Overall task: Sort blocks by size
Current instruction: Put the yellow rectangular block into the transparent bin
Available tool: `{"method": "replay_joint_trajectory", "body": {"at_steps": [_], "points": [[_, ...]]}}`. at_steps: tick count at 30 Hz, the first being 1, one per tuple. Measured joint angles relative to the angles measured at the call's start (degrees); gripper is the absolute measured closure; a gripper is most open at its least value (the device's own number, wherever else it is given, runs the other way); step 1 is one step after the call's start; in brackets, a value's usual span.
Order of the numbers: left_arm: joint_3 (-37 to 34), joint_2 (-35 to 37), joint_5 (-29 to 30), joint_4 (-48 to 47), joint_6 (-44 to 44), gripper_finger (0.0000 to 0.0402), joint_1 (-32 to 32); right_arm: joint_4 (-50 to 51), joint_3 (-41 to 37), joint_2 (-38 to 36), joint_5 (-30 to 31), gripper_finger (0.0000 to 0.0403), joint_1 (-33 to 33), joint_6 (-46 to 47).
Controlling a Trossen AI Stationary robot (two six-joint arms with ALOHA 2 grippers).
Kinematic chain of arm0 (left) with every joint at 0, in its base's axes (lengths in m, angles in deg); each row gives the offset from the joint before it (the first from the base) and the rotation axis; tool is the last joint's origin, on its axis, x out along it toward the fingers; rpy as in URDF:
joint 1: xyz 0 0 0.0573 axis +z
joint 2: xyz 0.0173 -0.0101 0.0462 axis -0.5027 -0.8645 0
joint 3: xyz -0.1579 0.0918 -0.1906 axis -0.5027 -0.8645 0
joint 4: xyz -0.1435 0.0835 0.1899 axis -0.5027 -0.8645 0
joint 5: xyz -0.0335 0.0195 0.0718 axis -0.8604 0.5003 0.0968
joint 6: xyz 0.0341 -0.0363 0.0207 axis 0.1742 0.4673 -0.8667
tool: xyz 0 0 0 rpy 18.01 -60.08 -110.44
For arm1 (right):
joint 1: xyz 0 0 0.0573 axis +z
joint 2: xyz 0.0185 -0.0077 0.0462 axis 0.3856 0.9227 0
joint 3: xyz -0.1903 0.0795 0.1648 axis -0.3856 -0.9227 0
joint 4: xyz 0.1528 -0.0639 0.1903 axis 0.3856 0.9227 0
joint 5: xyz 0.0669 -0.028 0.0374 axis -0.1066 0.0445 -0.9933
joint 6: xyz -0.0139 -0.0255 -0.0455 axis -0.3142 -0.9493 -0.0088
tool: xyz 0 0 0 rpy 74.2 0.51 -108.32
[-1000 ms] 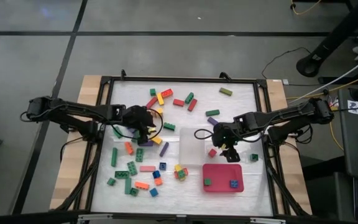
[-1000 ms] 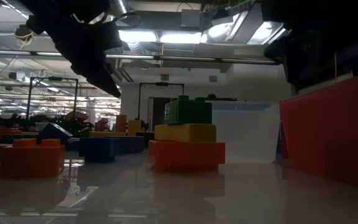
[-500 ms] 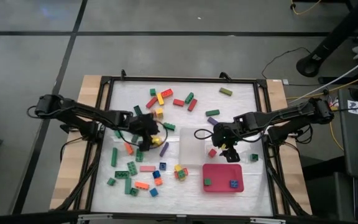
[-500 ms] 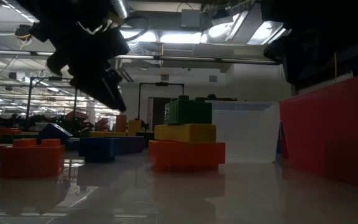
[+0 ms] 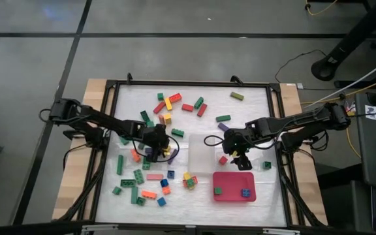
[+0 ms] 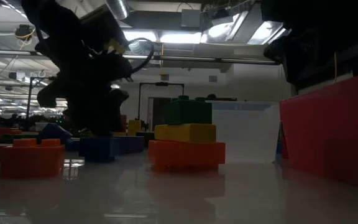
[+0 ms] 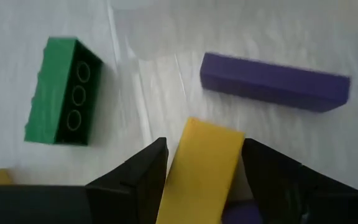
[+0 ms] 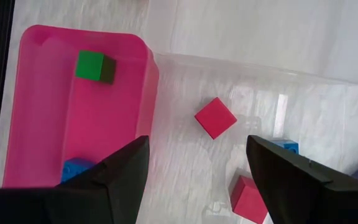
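The left gripper (image 7: 201,168) is low over the blocks (image 5: 150,162) left of table centre, its fingers (image 7: 143,175) spread either side of a yellow bar (image 7: 201,165), with a purple bar (image 7: 273,83) at 1 o'clock from it and a green brick (image 7: 61,92) at 10 o'clock. The right gripper (image 8: 194,168) hangs released over the table right of the clear tub (image 5: 207,147), a red cube (image 8: 215,117) ahead; the red tray (image 8: 45,106) holds a green cube (image 8: 94,66) and a blue one (image 8: 76,169).

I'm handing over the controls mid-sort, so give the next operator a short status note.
Left gripper: open, jaws either side of a yellow bar, mid-table.
Right gripper: open, empty, above the table right of the clear tub, beside the red tray.
Done: a green cube and a blue cube lie in the tray.
Left: most blocks remain scattered on the table.
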Motion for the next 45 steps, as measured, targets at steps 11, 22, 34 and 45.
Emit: {"method": "replay_joint_trajectory", "body": {"at_steps": [11, 22, 34, 45], "points": [[-0.02, -0.77, 0.02, 1.93, 1.21, 0.0263, 1.49, 2.81, -0.01, -0.03, 0.01, 0.0135, -0.03, 0.0], [7.34, 0.06, 0.02, 2.8, 5.37, 0.0287, 1.49, 10.03, -0.01, -3.02, 8.72, 0.0135, -3.07, -1.71], [12.14, -0.42, -1.3, 21.96, 9.54, 0.028, 1.21, 6.85, -4.99, -3.23, 17.48, 0.0135, -10.4, -1.93], [12.02, -12.32, -1.88, 37.63, 11.34, 0.0251, -0.26, 7.86, -9.72, -3.21, 17.64, 0.0135, -14.75, 4.64]]}}
